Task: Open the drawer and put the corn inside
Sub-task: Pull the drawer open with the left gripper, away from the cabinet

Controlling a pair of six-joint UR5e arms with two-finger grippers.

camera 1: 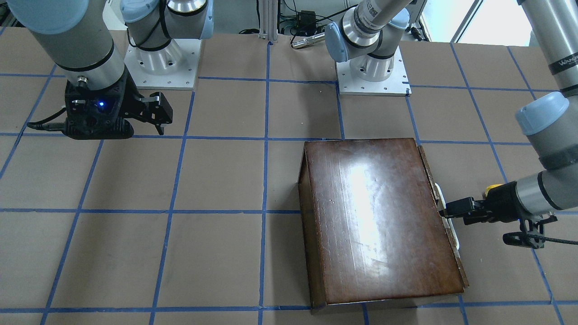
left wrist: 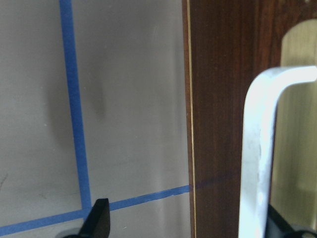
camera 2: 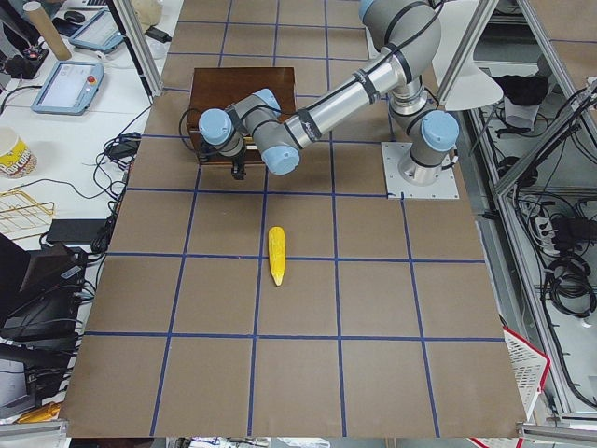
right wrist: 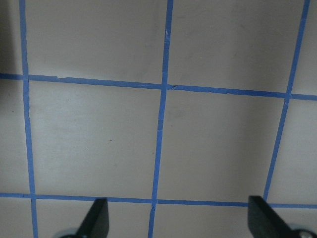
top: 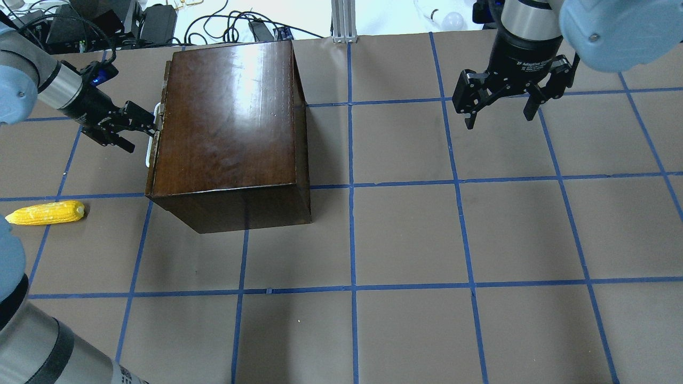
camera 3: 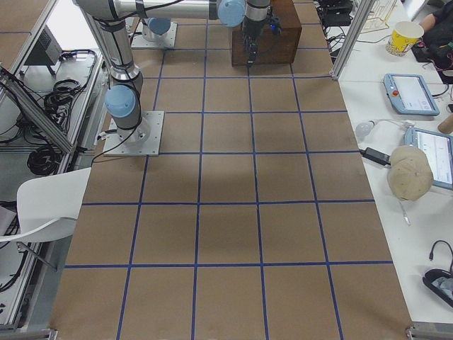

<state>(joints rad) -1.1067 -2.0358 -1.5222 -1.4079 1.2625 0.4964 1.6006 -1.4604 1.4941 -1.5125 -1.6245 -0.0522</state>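
Observation:
The drawer (top: 159, 109) is pushed fully into the glossy dark-brown box (top: 229, 117), which lies on the left of the table. Its dark front panel (left wrist: 218, 99) carries a white handle (left wrist: 255, 148). My left gripper (top: 140, 127) is open at that handle, one finger on each side, as the left wrist view (left wrist: 190, 225) shows. The yellow corn (top: 45, 212) lies on the table to the left of the box and nearer the robot, apart from both grippers. My right gripper (top: 499, 113) is open and empty above the right part of the table.
Brown table with a blue tape grid (top: 352, 186). The two arm bases (camera 1: 372, 67) stand on white plates at the robot's edge. Cables and gear lie beyond the far edge (top: 160, 21). A cup, tablets and other desk items sit off the table (camera 3: 410, 92).

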